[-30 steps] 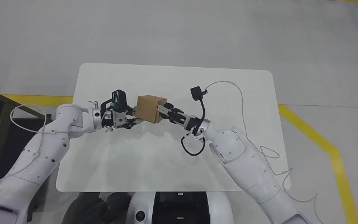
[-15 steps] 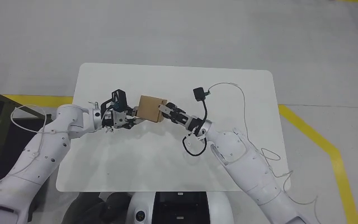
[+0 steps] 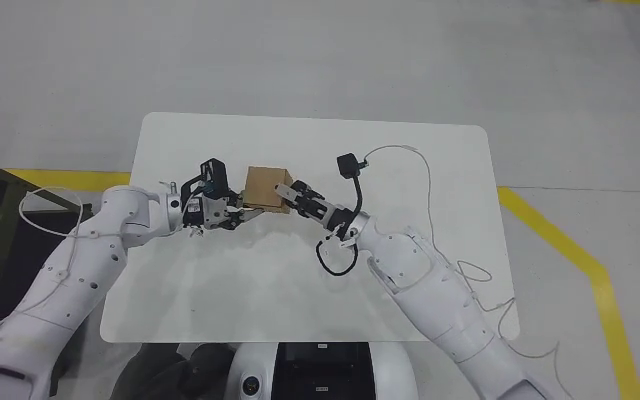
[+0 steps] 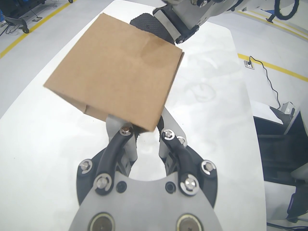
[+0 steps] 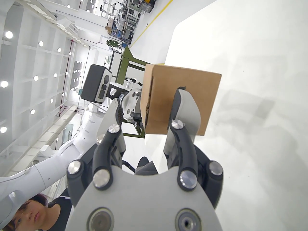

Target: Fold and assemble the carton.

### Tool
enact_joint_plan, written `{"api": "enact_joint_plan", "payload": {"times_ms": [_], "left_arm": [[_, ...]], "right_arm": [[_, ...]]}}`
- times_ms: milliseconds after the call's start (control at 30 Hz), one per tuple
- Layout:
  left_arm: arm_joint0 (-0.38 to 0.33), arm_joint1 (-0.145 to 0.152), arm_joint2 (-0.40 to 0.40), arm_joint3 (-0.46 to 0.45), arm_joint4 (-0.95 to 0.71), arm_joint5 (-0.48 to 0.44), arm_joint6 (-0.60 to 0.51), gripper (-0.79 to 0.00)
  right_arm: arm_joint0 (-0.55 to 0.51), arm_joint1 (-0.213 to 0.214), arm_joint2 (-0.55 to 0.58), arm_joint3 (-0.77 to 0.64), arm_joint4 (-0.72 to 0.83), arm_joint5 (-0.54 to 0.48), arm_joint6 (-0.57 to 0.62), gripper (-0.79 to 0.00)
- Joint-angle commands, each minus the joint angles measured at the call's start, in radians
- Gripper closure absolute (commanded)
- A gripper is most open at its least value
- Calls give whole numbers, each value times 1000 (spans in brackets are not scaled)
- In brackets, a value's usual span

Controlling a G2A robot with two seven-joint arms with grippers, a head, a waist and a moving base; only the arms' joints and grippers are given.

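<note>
One carton point(image 3: 266, 187) and two grippers are seen above one smooth white table point(image 3: 420, 180). The carton, a plain brown cardboard box with flat faces and crisp edges, is held off the tabletop. It is clamped by the right gripper point(image 5: 149, 97). Its corner is met by the left gripper point(image 4: 140, 121), whose grip cannot be told.

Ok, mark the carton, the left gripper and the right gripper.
carton point(image 3: 265, 187), top view, middle of its upper face.
left gripper point(image 4: 145, 134), left wrist view, its tip, beside the carton's near corner.
right gripper point(image 5: 149, 102), right wrist view, midway between its fingertips, at the carton's edge.
</note>
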Motion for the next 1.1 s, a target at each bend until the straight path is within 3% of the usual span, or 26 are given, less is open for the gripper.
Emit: {"api": "enact_joint_plan", "payload": {"times_ms": [0,67,167,300,367,500,567,600,633,867,1067], "left_arm": [[-2,-1,3,8,-7,0,-5,-179],[-8,-3,11,11,-12,0,-16,-179],[-22,-7,27,16,-16,0,-37,-185],[-42,-16,46,36,-26,0,-60,-197],[-48,-19,49,44,-30,0,-64,-215],[-42,-18,28,46,-32,0,-48,-286],[-29,-15,6,44,-35,0,-27,-385],[-21,-13,-6,43,-36,1,-16,-613],[-13,-10,-18,42,-35,2,-6,-785],[27,0,-86,49,-45,0,26,-785],[50,1,-116,47,-40,11,39,-785]], "right_arm": [[-17,5,22,-17,-11,-1,-9,-560],[-39,12,46,-35,-20,0,-14,-650],[-69,21,82,-55,-21,1,-12,-696],[-93,29,116,-67,-13,-7,5,-727],[-101,32,126,-73,-17,-14,13,-785],[-110,37,138,-82,-35,-36,31,-785],[-113,39,142,-83,-45,-56,44,-785],[-113,40,143,-82,-48,-70,54,-785],[-114,41,144,-79,-49,-79,64,-785],[-84,47,112,-28,-149,-145,161,-785],[-62,47,100,50,-206,-216,134,-785]]}}
